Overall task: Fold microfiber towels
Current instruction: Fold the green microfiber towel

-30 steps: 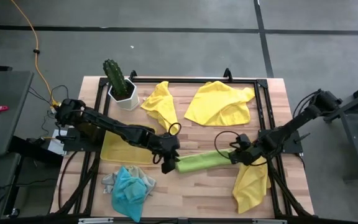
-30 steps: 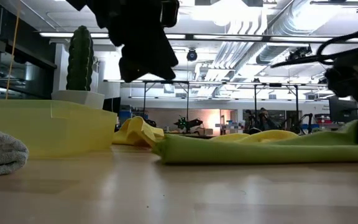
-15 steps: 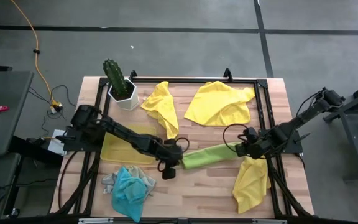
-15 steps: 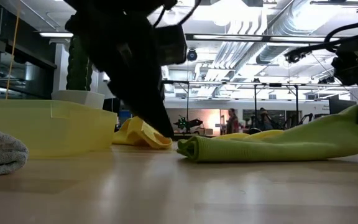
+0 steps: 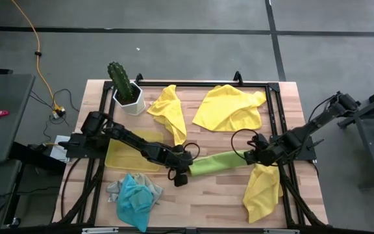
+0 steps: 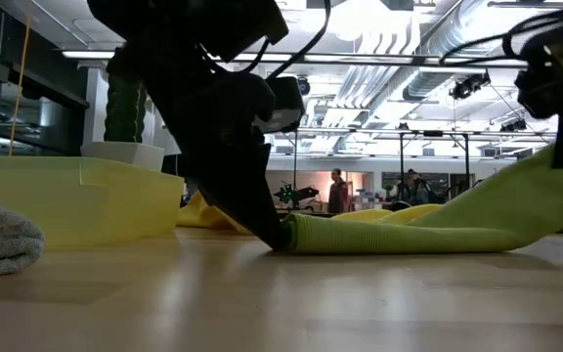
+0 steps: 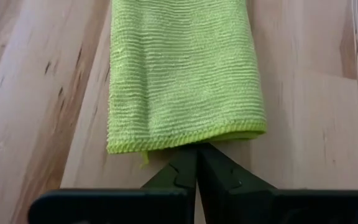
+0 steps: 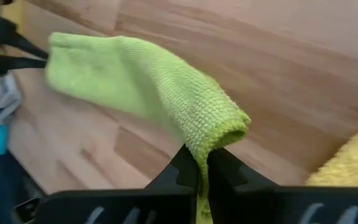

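Observation:
A lime green microfiber towel [image 5: 218, 162] lies as a long folded band across the table's middle. My left gripper [image 5: 182, 171] is shut at its left end, down at the tabletop [image 6: 280, 238]. My right gripper [image 5: 252, 156] is shut on its right end, which is raised off the wood [image 6: 545, 181]. Yellow towels lie flat at the far middle [image 5: 169, 109], far right [image 5: 229, 107] and near right [image 5: 263, 192]. A turquoise towel [image 5: 135, 198] rests on a grey one [image 5: 114, 190] at the near left. My left gripper pinches the hemmed edge [image 7: 194, 139] of the band's left end with just its fingertips [image 7: 185, 171]. The fingers slant down from the table's left and run along the band. That end stays on the table. My right gripper pinches the band's folded right end [image 8: 211, 140] between its two fingers, several layers thick. That end is lifted clear of the table. The rest slopes down, slack, to the wood.
A translucent yellow tray [image 5: 130, 155] sits at the left under my left arm. A potted cactus [image 5: 123, 86] stands at the far left corner. A black frame [image 5: 274, 91] borders the table. Bare wood lies near the front middle [image 5: 200, 201].
My left gripper has come down to the tabletop at the towel's left end and shut there. My right gripper has moved up and a little toward the right edge. The towel's right end has risen off the table.

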You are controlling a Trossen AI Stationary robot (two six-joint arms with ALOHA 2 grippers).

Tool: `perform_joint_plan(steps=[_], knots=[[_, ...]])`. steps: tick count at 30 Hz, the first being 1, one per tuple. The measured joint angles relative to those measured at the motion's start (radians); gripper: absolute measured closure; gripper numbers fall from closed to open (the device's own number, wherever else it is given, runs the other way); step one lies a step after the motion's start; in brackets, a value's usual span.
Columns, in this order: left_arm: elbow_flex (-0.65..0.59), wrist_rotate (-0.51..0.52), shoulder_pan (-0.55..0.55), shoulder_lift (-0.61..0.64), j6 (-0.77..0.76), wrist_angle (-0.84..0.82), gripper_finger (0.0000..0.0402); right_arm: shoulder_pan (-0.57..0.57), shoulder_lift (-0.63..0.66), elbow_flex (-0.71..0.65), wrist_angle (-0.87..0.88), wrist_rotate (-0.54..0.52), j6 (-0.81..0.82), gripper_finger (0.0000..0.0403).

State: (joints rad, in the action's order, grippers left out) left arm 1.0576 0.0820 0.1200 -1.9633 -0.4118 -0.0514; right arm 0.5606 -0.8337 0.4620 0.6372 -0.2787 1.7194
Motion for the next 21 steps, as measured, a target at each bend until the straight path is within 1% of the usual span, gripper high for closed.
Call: perform_joint_plan(steps=[4, 8, 13, 21], knots=[[0.0, -0.005, -0.005, -0.001, 0.001, 0.001, 0.0401, 0.0, -0.031, 0.048, -0.02, -0.005, -0.007, 0.0403], [0.0, -0.002, -0.005, -0.001, 0.003, 0.0, 0.0401, 0.0, -0.082, 0.068, -0.084, -0.003, 0.004, 0.0403], [0.0, -0.001, -0.005, -0.001, 0.005, 0.0, 0.0401, -0.027, -0.181, 0.068, -0.247, -0.01, -0.004, 0.0403], [0.0, -0.001, -0.006, -0.001, 0.03, -0.001, 0.0402, -0.13, -0.364, 0.068, -0.555, 0.027, -0.129, 0.0403]])
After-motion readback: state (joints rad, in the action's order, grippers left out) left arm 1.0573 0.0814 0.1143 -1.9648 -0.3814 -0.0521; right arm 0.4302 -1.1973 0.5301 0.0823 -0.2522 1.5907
